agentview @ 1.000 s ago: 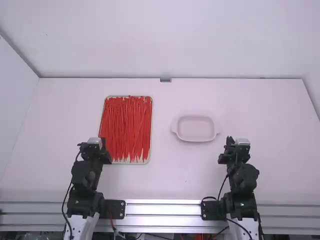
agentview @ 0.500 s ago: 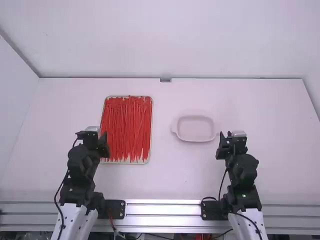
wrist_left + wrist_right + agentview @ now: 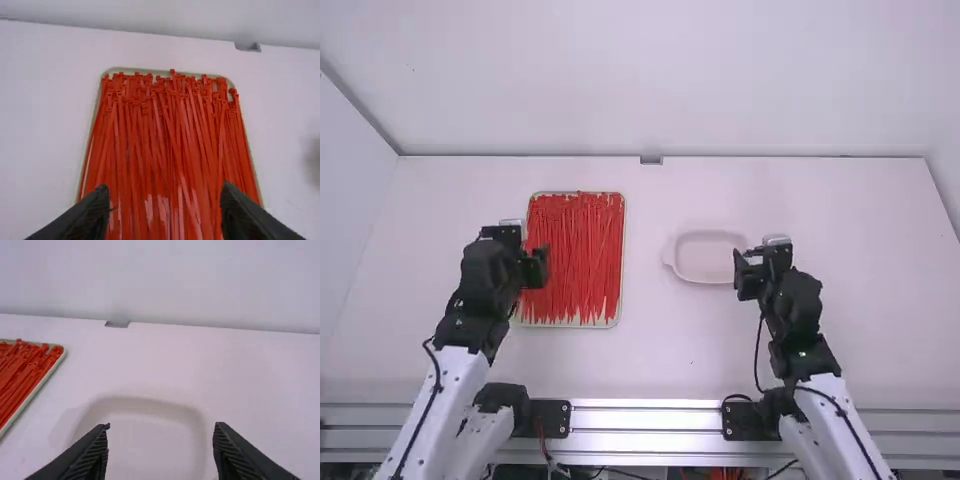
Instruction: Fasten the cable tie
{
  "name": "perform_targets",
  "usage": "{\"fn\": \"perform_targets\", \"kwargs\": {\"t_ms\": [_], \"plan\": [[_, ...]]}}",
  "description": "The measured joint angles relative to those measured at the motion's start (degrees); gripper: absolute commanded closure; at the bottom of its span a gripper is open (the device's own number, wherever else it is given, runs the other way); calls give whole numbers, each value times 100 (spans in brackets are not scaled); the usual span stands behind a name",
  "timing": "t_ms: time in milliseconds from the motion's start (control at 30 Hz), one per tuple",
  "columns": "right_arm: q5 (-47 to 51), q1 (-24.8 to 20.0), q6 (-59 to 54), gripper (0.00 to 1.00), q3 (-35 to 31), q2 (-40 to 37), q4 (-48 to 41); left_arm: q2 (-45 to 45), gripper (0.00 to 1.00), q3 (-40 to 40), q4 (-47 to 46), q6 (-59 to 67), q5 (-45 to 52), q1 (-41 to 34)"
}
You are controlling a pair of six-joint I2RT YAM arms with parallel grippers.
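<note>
Several red cable ties (image 3: 573,258) lie side by side on a pale tray (image 3: 618,320) left of the table's middle; the left wrist view shows the ties (image 3: 167,145) close up. My left gripper (image 3: 528,268) hovers over the tray's near left part, open (image 3: 162,212) with nothing between its fingers. My right gripper (image 3: 748,273) stands open (image 3: 160,450) at the near right side of a white dish (image 3: 708,256), also empty. The dish (image 3: 145,432) looks empty.
A small grey bracket (image 3: 651,158) sits at the table's far edge. The aluminium rail (image 3: 640,415) with both arm bases runs along the near edge. White walls close the table at the left and back.
Both arms have risen and reached forward: the left gripper moved from the tray's near left corner to above the ties, the right gripper moved up to the dish.
</note>
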Motion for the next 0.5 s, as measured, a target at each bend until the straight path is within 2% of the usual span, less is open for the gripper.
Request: {"fn": "perform_targets", "kwargs": {"t_ms": [500], "plan": [[-205,457,249,12,839,1867,579,2129,12,1508,-487,-385,463,-63]]}}
